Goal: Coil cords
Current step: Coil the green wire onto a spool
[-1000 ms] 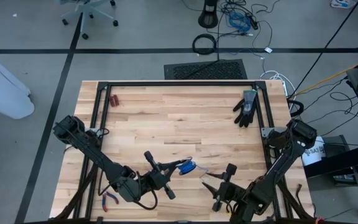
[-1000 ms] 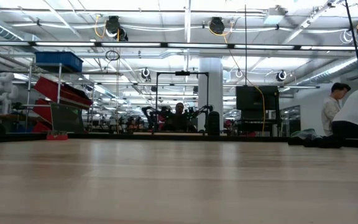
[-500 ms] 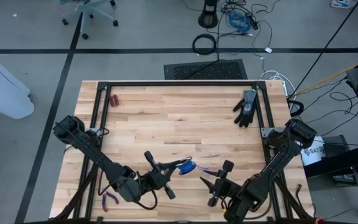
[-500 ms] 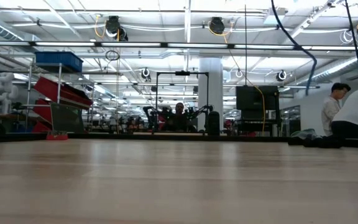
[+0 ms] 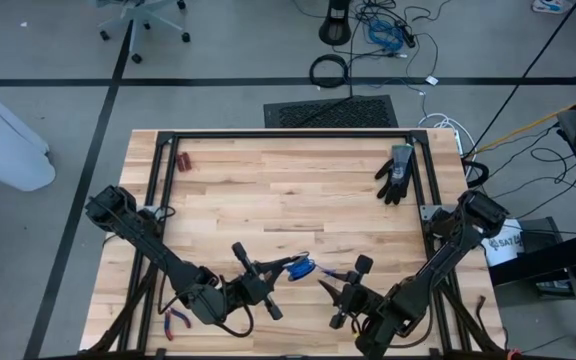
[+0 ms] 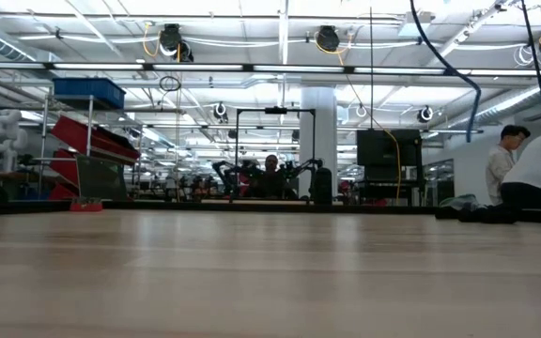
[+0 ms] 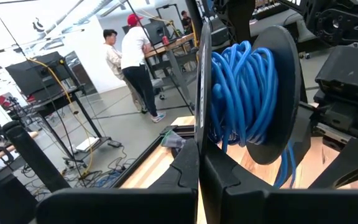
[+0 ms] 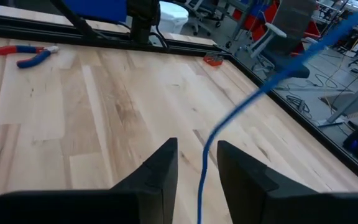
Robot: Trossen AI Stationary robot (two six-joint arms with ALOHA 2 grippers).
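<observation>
Left claw [image 5: 268, 272] sits high over the near middle of the counter [image 5: 288, 190], clamped tight on a dark spool [image 7: 278, 93] wound with the blue cord [image 7: 244, 81]. A loose strand of cord [image 5: 336, 275] runs from the spool toward the right claw [image 5: 340, 292], just beside it. Right claw's fingers [image 8: 157, 171] are partly apart, with the strand [image 8: 229, 124] passing between them; can't tell if they touch it. Black glove [image 5: 396, 174] lies at the far right, red pliers [image 8: 27, 55] near the left edge. People [image 7: 132, 56] stand beyond the counter.
</observation>
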